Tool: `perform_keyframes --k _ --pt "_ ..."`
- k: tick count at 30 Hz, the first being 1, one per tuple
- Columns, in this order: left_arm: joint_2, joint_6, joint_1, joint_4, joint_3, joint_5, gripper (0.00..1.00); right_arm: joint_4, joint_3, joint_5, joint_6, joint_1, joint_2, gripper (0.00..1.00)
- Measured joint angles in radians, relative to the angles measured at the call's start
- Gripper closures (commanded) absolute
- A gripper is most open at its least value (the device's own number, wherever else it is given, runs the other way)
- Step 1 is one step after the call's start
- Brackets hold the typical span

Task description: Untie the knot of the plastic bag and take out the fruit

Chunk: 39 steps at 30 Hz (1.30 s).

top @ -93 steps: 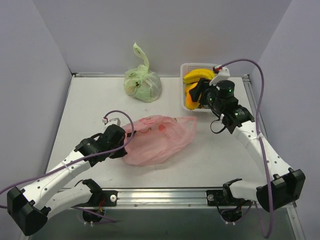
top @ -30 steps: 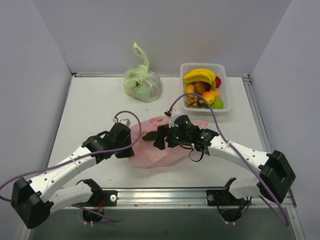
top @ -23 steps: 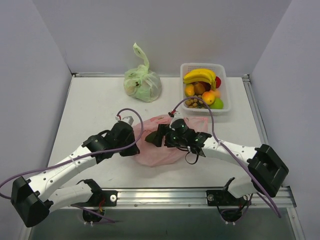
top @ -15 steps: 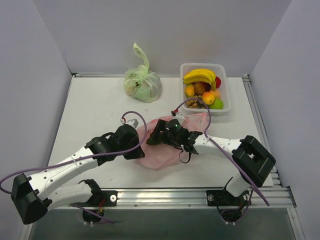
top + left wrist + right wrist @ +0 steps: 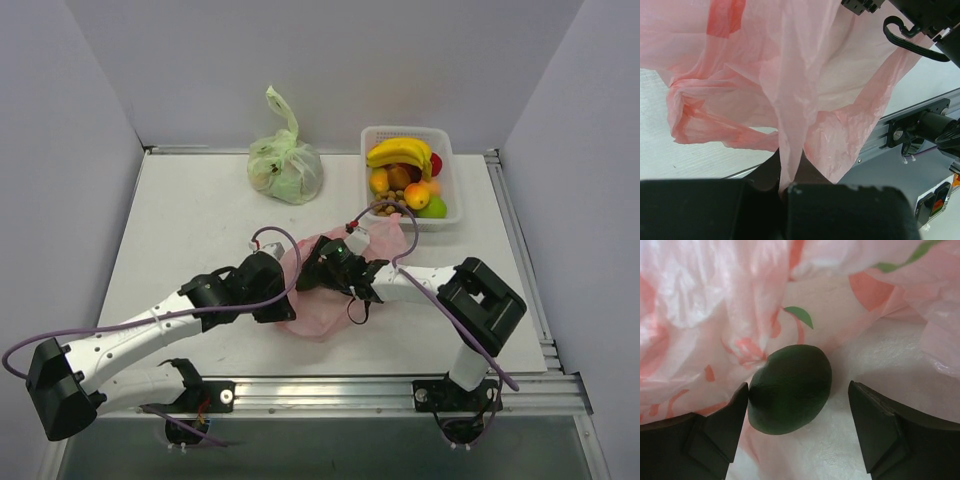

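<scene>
The pink plastic bag (image 5: pixel 316 318) lies bunched at the table's middle, and no knot shows on it. My left gripper (image 5: pixel 279 296) is shut on a fold of the bag (image 5: pixel 790 125) and pinches it between its fingers (image 5: pixel 840 210). My right gripper (image 5: pixel 312 268) reaches into the bag's mouth from the right. In the right wrist view it is open (image 5: pixel 799 392), with its jaws either side of a dark green fruit (image 5: pixel 790 389) lying on the pink plastic (image 5: pixel 715 300). The left fingertip is next to the fruit and the right one stands apart.
A white basket (image 5: pixel 447 165) at the back right holds a banana bunch (image 5: pixel 398 152), oranges, a green apple and other fruit. A tied pale green bag (image 5: pixel 285 170) stands at the back middle. The aluminium front rail (image 5: pixel 330 385) runs along the near edge.
My right gripper has moved from the basket leftward into the pink bag. My left gripper has shifted right with the bag, which is now more bunched up.
</scene>
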Motion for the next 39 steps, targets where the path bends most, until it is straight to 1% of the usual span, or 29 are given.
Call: perform_keyframes --k 1,4,5,7,8,11,14,17,23,27,30,33,39 --pt "0.000 0.000 0.000 0.001 -0.001 0.000 1.00 0.000 0.001 0.000 0.002 0.000 0.006 0.24" --pt "0.000 0.000 0.000 0.002 -0.001 0.000 1.00 0.006 0.001 -0.005 0.001 0.000 0.010 0.36" --pt "0.000 0.001 0.000 0.002 -0.001 0.000 1.00 0.014 0.001 -0.012 -0.009 0.000 0.010 0.47" --pt "0.000 0.002 0.000 0.002 -0.001 -0.002 1.00 0.029 0.000 -0.024 -0.026 0.000 0.010 0.62" --pt "0.000 0.003 0.000 0.002 -0.001 -0.005 1.00 0.037 -0.001 -0.028 -0.031 0.000 0.010 0.72" --pt "-0.001 0.007 0.004 0.000 -0.001 -0.019 1.00 0.053 -0.024 -0.040 -0.052 0.000 -0.004 0.86" --pt "-0.005 0.023 0.029 -0.004 -0.001 -0.025 1.00 0.055 -0.076 -0.051 -0.079 0.000 -0.056 0.93" --pt "-0.011 0.046 0.079 -0.016 -0.001 -0.029 1.00 0.038 -0.114 -0.069 -0.115 0.000 -0.137 0.97" --pt "-0.023 0.118 0.197 -0.053 0.001 -0.038 1.00 0.011 -0.126 -0.135 -0.242 0.000 -0.331 0.99" --pt "-0.026 0.165 0.231 -0.093 0.013 -0.056 1.00 -0.021 -0.112 -0.219 -0.350 -0.002 -0.439 0.99" --pt "-0.034 0.195 0.240 -0.122 0.022 -0.075 1.00 -0.071 -0.071 -0.289 -0.434 -0.023 -0.498 0.99" --pt "-0.053 0.220 0.248 -0.150 0.026 -0.094 1.00 -0.122 -0.017 -0.370 -0.495 -0.108 -0.550 0.98" --pt "-0.107 0.246 0.261 -0.193 0.026 -0.120 1.00 -0.203 0.138 -0.505 -0.588 -0.377 -0.591 0.98"
